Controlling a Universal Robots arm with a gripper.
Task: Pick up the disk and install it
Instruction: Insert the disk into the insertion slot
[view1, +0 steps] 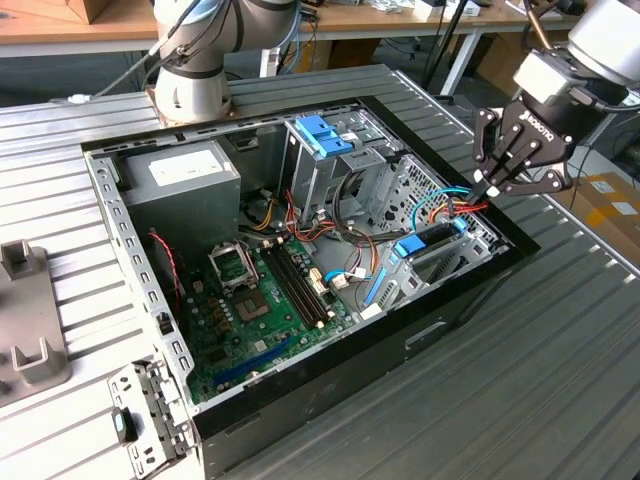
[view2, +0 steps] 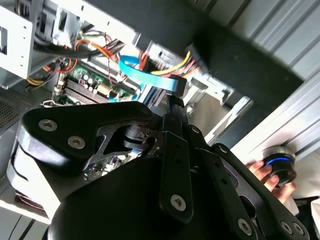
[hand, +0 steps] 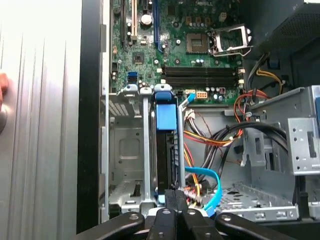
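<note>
The near end of the flat grey-and-dark hard disk with blue rails (hand: 166, 145) is hidden behind the black gripper (hand: 175, 199), whose jaws are shut; whether they touch the disk or its cable is unclear. The thin curved blue cable (hand: 212, 186) and orange wires (hand: 200, 137) crowd just beside them. The disk lies in the metal drive bay (hand: 125, 150), its long axis running away from the jaws and its blue tab farthest.

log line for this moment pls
pincer: shut, at disk's cable end | disk: lying in drive bay, blue tab toward motherboard | contact: unclear

Empty bay (hand: 127, 155) beside the disk (hand: 166, 130) — blue cable (hand: 218, 187) and wires (hand: 200, 137) close on its other side.
</note>
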